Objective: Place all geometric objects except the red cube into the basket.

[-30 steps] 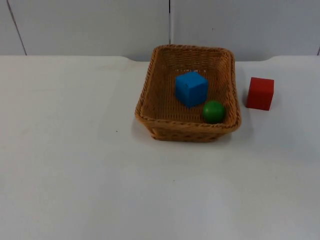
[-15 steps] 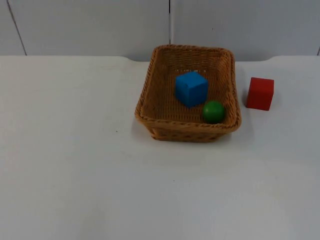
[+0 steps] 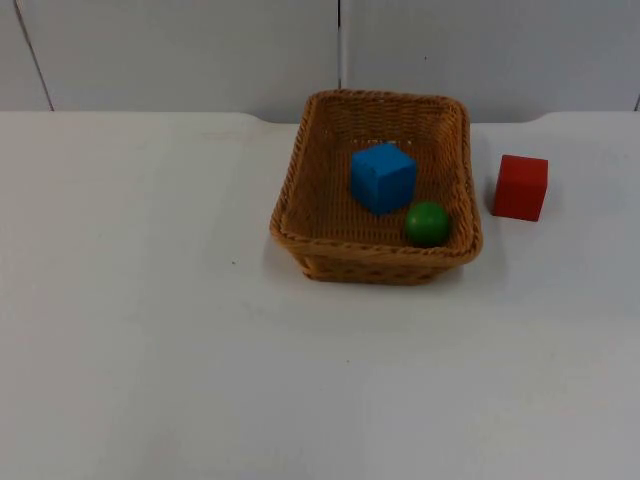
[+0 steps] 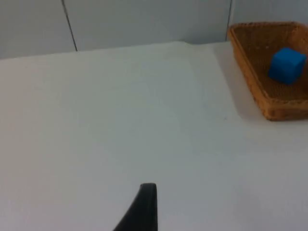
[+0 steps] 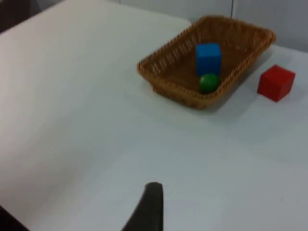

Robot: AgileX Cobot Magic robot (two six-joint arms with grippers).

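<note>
A woven brown basket (image 3: 283, 215) stands at the back middle of the white table. Inside it sit a blue cube (image 3: 383, 177) and, toward the front right corner, a green ball (image 3: 428, 223). A red cube (image 3: 520, 187) rests on the table just right of the basket, apart from it. My left gripper (image 4: 144, 211) waits over bare table well left of the basket (image 4: 250, 72), with the blue cube (image 4: 287, 65) in sight. My right gripper (image 5: 149, 207) hangs back over the table, far from the basket (image 5: 168, 84), blue cube (image 5: 208, 58), green ball (image 5: 209, 83) and red cube (image 5: 275, 83).
The grey partition wall (image 3: 200, 50) closes the table right behind the basket. White table top (image 3: 150, 330) stretches wide to the left of the basket and in front of it.
</note>
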